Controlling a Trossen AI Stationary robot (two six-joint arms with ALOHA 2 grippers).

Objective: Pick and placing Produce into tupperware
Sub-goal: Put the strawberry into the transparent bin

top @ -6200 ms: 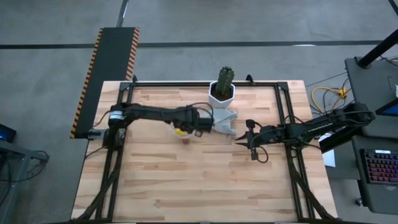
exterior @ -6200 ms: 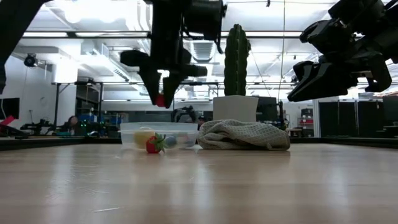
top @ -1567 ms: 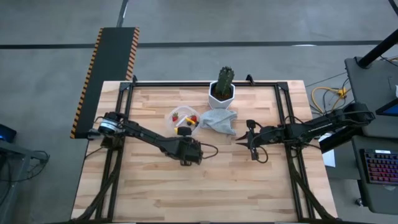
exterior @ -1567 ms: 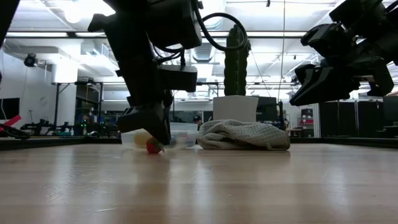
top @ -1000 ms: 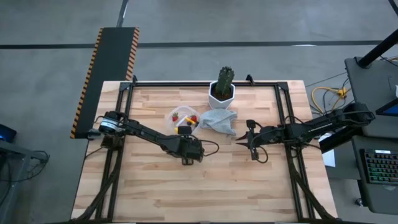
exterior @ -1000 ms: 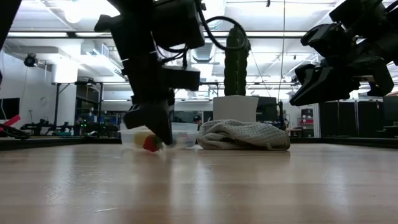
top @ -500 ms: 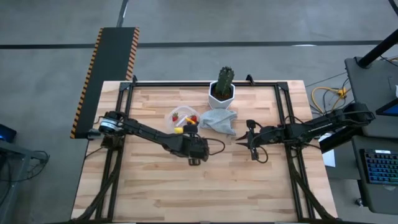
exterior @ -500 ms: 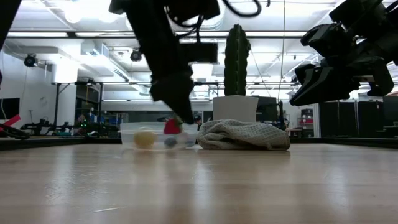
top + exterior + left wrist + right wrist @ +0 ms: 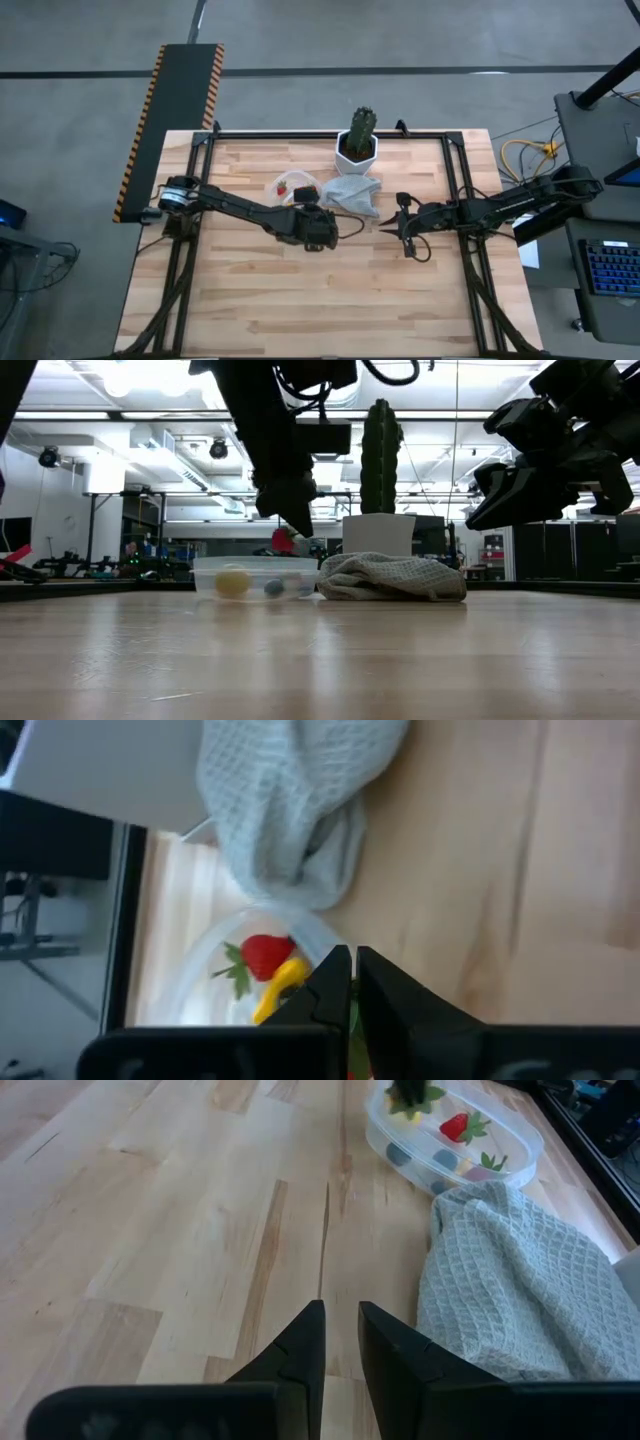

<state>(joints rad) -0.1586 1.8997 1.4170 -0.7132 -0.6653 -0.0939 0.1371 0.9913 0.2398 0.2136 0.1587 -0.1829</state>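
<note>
While pinching a strawberry (image 9: 283, 540), left gripper (image 9: 290, 525) closed, above tupperware (image 9: 256, 576)

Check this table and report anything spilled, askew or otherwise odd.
Nothing is spilled. The only untidy thing is the cloth, crumpled in a heap against the tupperware. The cactus stands upright in its pot.

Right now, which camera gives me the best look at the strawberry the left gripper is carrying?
The low view: the strawberry hangs in the shut left gripper, clear above the tupperware. In the high view the left arm hides it. The left wrist view shows only a red sliver between the fingertips. The right wrist view cuts it off at the picture's edge.
</note>
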